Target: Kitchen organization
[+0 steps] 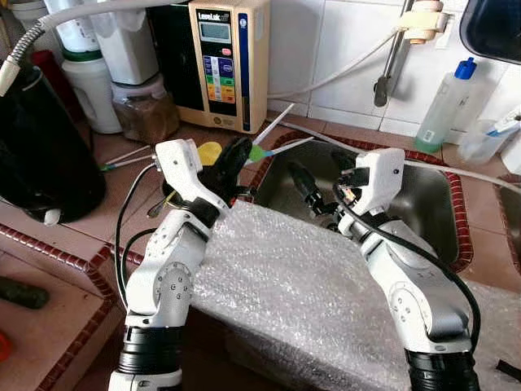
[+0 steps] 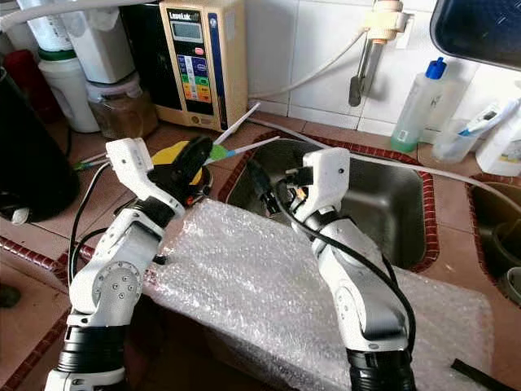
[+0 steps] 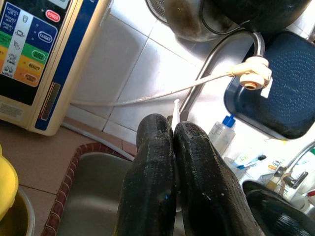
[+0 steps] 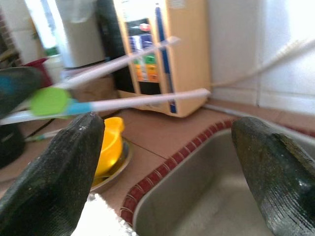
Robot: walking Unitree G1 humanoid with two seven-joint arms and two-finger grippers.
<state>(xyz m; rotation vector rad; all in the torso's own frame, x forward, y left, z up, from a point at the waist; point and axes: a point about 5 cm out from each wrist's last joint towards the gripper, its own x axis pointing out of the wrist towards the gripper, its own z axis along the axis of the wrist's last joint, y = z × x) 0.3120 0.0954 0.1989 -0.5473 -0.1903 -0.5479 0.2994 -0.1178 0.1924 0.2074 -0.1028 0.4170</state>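
Left gripper [image 1: 242,151] pinching, apparently, straws [image 1: 277,122] beside sink [image 1: 444,232].

Before you lies a bubble wrap sheet [image 2: 269,285] at the steel sink [image 2: 383,204] — your left gripper [image 2: 195,156] reaches over a yellow bowl [image 2: 167,155], your right gripper [image 2: 262,189] points over the sink's left edge.

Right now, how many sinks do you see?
2: the steel sink ahead beyond the bubble wrap, and a second sink cut off at the far right edge. Others may lie outside view.
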